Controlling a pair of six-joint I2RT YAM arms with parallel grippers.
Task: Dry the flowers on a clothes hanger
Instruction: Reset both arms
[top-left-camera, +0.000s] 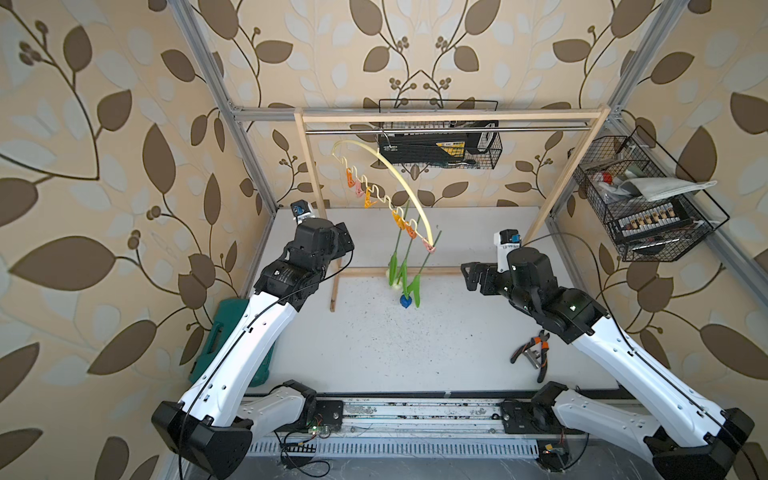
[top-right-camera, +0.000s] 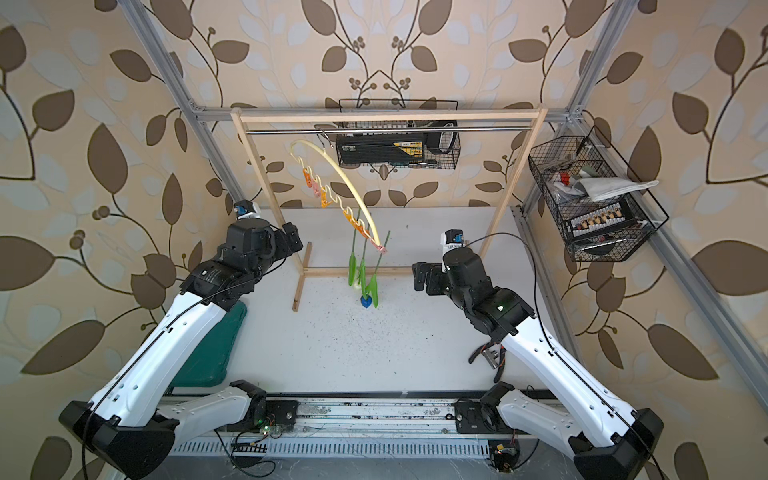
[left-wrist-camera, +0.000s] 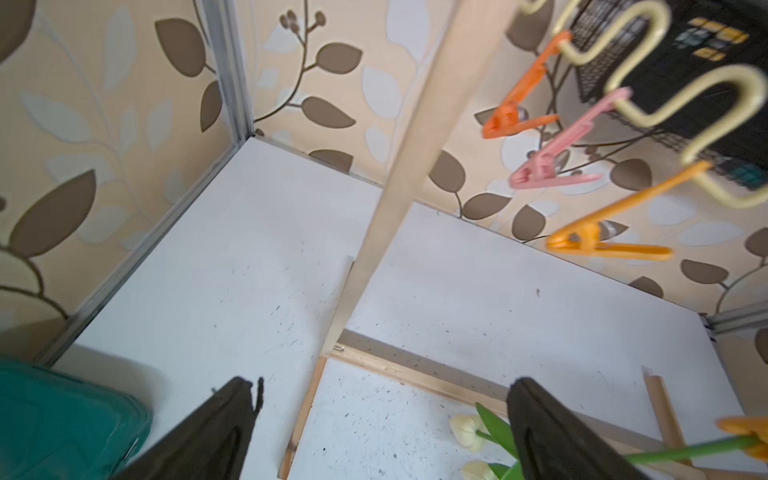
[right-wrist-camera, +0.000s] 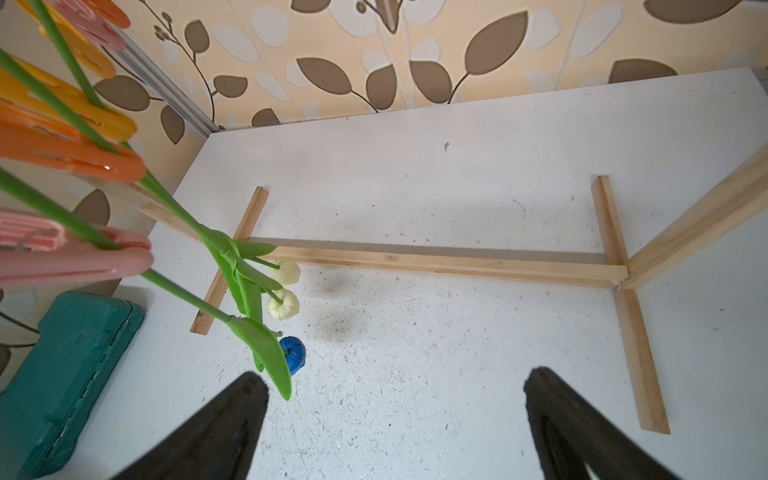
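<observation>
The cream clothes hanger (top-left-camera: 405, 185) (top-right-camera: 345, 175) hangs tilted by its hook from the rack's metal rod. At its low end, clothespins (right-wrist-camera: 83, 257) grip the stems of the flowers (top-left-camera: 393, 268) (top-right-camera: 352, 270), which dangle head down. The blue head (right-wrist-camera: 293, 353) and two cream heads (right-wrist-camera: 284, 303) (left-wrist-camera: 467, 430) hover just above the table. Three free clothespins (left-wrist-camera: 548, 170) hang higher on the wavy bar. My left gripper (left-wrist-camera: 384, 382) (top-left-camera: 345, 241) stands open and empty, left of the flowers. On their right my right gripper (right-wrist-camera: 397, 374) (top-left-camera: 471, 274) is open and empty too.
The wooden rack's base bar (top-left-camera: 415, 271) and feet lie on the white table behind the flowers, its post (left-wrist-camera: 399, 174) close to the left gripper. A green case (top-left-camera: 224, 336) sits at the left edge, pliers (top-left-camera: 534, 353) at the right. Wire baskets (top-left-camera: 648, 199) hang on the walls.
</observation>
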